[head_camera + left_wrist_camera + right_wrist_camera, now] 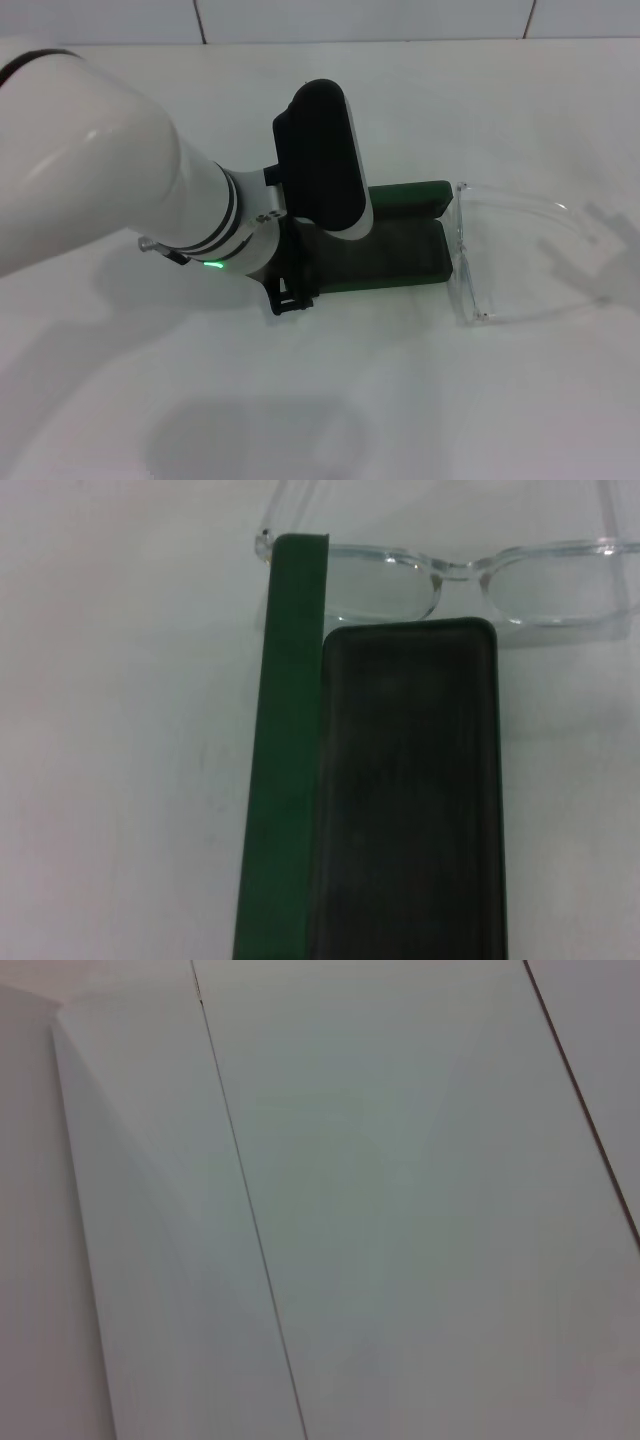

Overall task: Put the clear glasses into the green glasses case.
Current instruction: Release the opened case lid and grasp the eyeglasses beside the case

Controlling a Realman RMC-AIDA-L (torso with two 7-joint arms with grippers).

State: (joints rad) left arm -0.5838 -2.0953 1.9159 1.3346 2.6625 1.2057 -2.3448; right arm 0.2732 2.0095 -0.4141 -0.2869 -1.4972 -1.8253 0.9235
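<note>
Nearest us, our left arm reaches in from the left edge of the bench, and its wrist hangs over the left end of the green glasses case; its jaws are hidden beneath the wrist housing, so we cannot tell whether they stand wide or narrow. The case lies open near the middle of the bench, its dark tray facing up and its lid standing along the far side. Past the right end of the case sit the clear glasses, their front just beside that end and their arms unfolded, trailing toward the right edge of the bench.

We judge the step in hand to be the reach for the glasses; to do it well we should carry the left gripper along the case to its right end, take the frame at the bridge where the plastic is stoutest, and keep clear of the raised lid. Our right gripper is out of view, its camera facing a white panelled wall.
</note>
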